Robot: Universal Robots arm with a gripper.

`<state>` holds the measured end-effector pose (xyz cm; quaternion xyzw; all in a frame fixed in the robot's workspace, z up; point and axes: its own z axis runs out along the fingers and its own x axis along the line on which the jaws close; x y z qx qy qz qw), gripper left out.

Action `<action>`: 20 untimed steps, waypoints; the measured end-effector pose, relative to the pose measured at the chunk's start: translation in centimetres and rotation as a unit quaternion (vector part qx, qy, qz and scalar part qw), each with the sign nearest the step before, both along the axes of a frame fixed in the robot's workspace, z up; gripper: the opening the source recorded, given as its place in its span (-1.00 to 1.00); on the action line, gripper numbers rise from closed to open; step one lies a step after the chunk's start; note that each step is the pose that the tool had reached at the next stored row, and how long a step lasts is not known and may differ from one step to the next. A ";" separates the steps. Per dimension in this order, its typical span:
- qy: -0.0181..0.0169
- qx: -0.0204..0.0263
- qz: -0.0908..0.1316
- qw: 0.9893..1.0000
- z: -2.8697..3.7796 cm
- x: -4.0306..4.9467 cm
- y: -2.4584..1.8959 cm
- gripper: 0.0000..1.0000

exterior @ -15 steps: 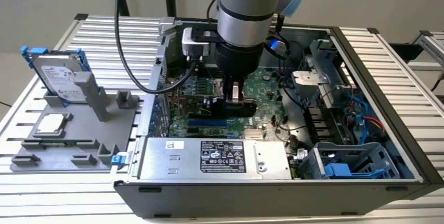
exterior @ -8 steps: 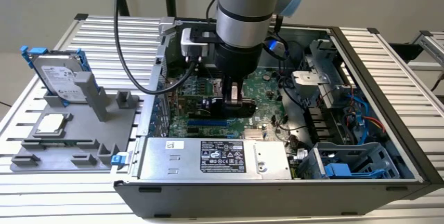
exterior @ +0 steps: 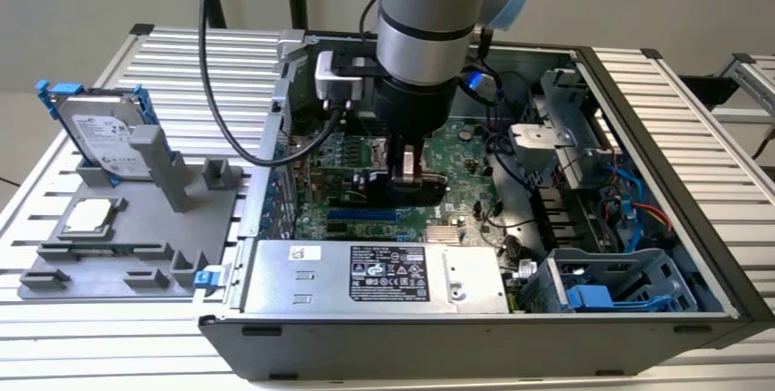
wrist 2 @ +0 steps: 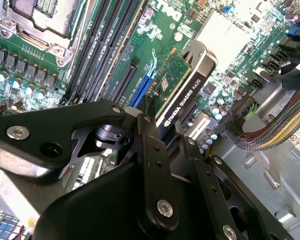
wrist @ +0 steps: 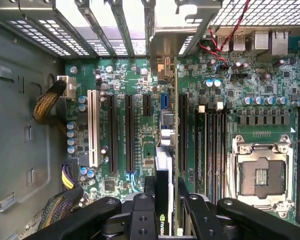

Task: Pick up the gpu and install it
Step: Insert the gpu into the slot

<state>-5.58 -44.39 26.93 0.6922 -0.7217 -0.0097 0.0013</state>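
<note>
Gripper (wrist 2: 157,131) pinches gpu (wrist 2: 182,87) on edge, bracket end leading, so card hangs vertical over motherboard (wrist: 140,85) expansion slots (wrist: 129,132) inside open case (exterior: 678,137), near middle.

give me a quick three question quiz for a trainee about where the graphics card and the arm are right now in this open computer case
1. True or false: the gpu lies on the grey holder outside the case.
2. What does the tool hold? A) the hard drive B) the gpu C) a cable
3. Fill in: the arm reaches down over the green ______ inside the case.

Key
1. False. The tool grips the card inside the case, above the motherboard's slots.
2. B. The hard drive stands in the grey holder, at the exterior view's left.
3. motherboard
</note>
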 end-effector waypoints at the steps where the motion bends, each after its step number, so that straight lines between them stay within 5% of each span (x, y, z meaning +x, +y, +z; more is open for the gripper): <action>1: 0.000 0.000 0.000 1.000 -0.02 -0.01 0.00 -1.00; 20: 0.000 0.000 0.000 1.000 -0.70 -0.61 0.00 -1.00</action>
